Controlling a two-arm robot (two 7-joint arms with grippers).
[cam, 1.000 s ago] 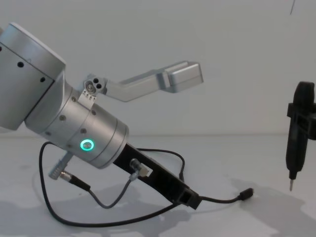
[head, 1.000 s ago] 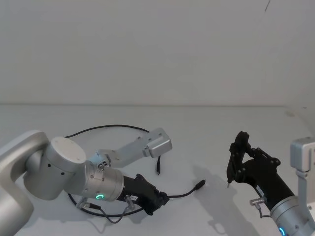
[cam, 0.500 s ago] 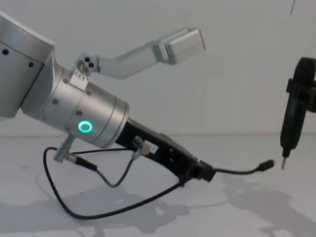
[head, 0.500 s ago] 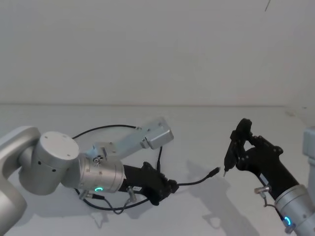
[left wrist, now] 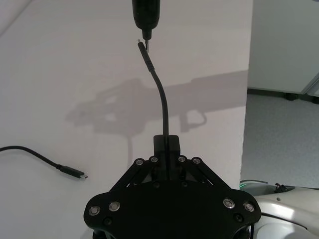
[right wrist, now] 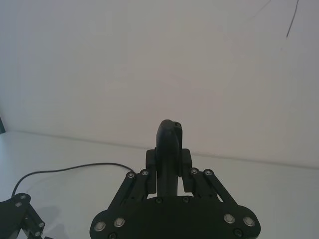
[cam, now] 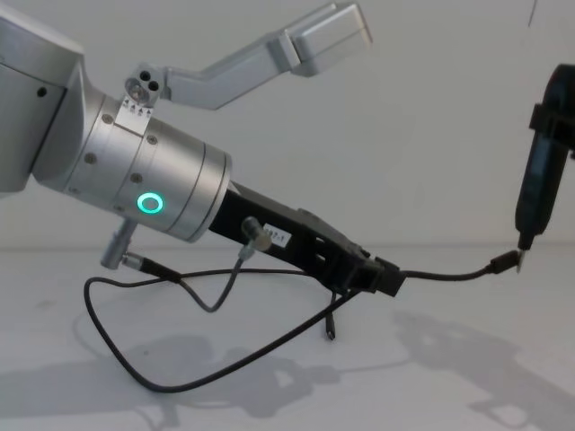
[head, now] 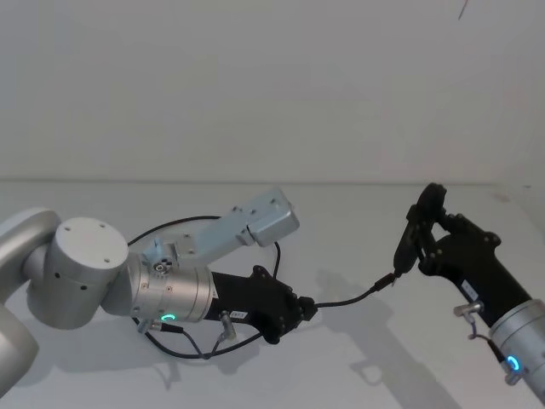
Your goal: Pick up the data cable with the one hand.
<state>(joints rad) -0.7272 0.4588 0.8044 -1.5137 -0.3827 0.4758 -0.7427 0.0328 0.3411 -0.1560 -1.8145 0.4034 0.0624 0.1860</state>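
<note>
My left gripper (head: 307, 307), black with a white label on a silver cylinder with a green ring light, is shut on the data cable (head: 349, 298) and holds it above the table. In the chest view the left gripper (cam: 389, 277) points right, and the data cable (cam: 449, 274) arcs out to a small plug (cam: 503, 262) at the tip of the tool in my right gripper (cam: 524, 241). The rest of the cord loops down onto the table (cam: 207, 377). The left wrist view shows the other plug (left wrist: 71, 172) lying on the table. My right gripper (head: 399, 267) is closed around a slim, dark tool.
A short grey wire with a silver plug (cam: 255, 235) hangs from my left arm. A silver bracket (head: 260, 220) juts up from the left wrist. The white table's edge (left wrist: 247, 99) runs beside the cable, with floor beyond it.
My left gripper rose and moved right with the cable in it. The free plug lifted off the table and now sits at the tip of the right gripper's tool. The right gripper shifted slightly up and right.
</note>
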